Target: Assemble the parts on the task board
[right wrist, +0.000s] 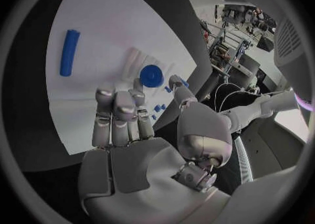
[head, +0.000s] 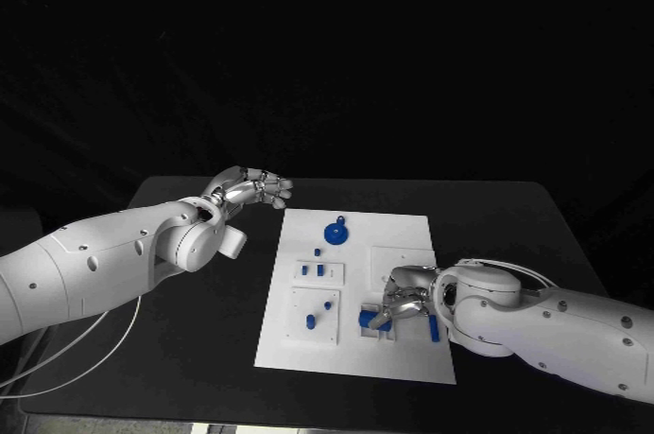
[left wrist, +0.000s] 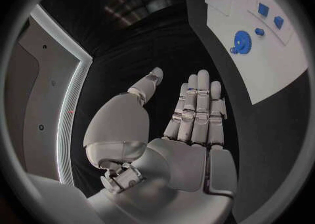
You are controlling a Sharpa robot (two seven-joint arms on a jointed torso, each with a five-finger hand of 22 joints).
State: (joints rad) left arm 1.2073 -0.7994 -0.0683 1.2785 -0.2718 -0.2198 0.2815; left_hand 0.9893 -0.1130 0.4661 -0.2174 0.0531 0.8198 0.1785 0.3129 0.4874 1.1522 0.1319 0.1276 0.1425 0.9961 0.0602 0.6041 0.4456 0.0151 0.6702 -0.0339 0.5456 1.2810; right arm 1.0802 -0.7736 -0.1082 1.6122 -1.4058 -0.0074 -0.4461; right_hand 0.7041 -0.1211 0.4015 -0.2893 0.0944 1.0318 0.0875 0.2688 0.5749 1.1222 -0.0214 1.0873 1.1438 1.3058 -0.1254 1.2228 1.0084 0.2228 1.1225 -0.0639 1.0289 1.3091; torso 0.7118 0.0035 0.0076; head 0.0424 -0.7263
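Your right hand [head: 398,300] sits low over the near right part of the task board [head: 395,231], fingers curled down toward a thick blue cylinder [head: 370,319] by its fingertips. From the head view you cannot tell whether it grips it. In the right wrist view that hand [right wrist: 125,129] has its fingers close together and bent a little over the white board [right wrist: 105,30], with a round blue part visible between fingers and thumb. Just beside the hand lies a blue rod [head: 434,327], also seen in the right wrist view as a blue cylinder lying flat. Farther out, a round blue gear [head: 335,233] rests near the board's far edge, and small blue pegs [head: 318,271] stand in the raised white blocks on the left side of the board. Your left hand [head: 253,188] hangs over the black worktop [head: 518,217], off the board's far left corner, well apart from the parts; its fingers [left wrist: 197,108] lie straight, side by side, holding nothing.
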